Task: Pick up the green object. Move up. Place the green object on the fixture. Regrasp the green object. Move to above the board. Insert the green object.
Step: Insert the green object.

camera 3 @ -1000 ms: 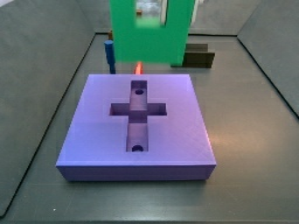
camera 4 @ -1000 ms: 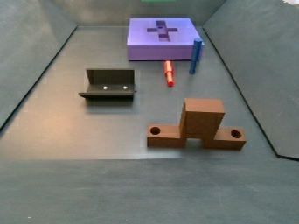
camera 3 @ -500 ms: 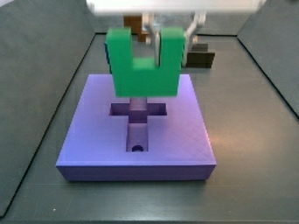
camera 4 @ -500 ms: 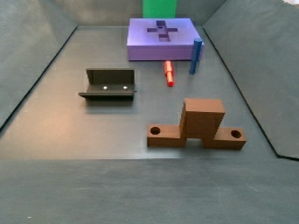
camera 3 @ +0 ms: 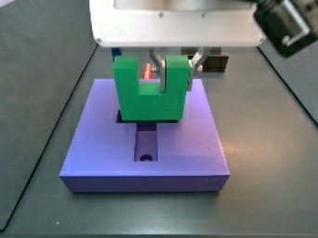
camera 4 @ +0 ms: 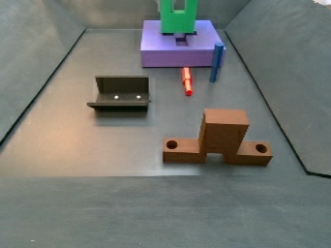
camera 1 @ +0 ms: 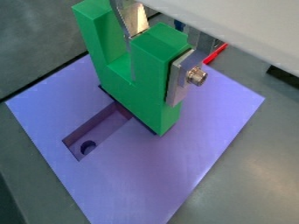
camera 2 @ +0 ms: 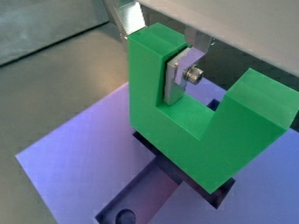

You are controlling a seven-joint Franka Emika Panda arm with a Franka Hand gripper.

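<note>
My gripper is shut on one prong of the green object, a bright green U-shaped piece held prongs up. A silver finger presses the prong's outer face. The same grip shows in the other wrist view: gripper, green object. The piece hangs low over the cross-shaped recess of the purple board, hiding most of the cross in a side view, where the green object sits under the gripper. I cannot tell if it touches the board. The fixture stands apart on the floor.
A blue upright peg stands by the board's edge, with a thin red stick lying beside it. A brown T-shaped piece sits on the floor nearer that camera. Dark walls ring the floor.
The gripper has come down with the green object, from high above the board to just over the cross recess. Nothing else has moved.
</note>
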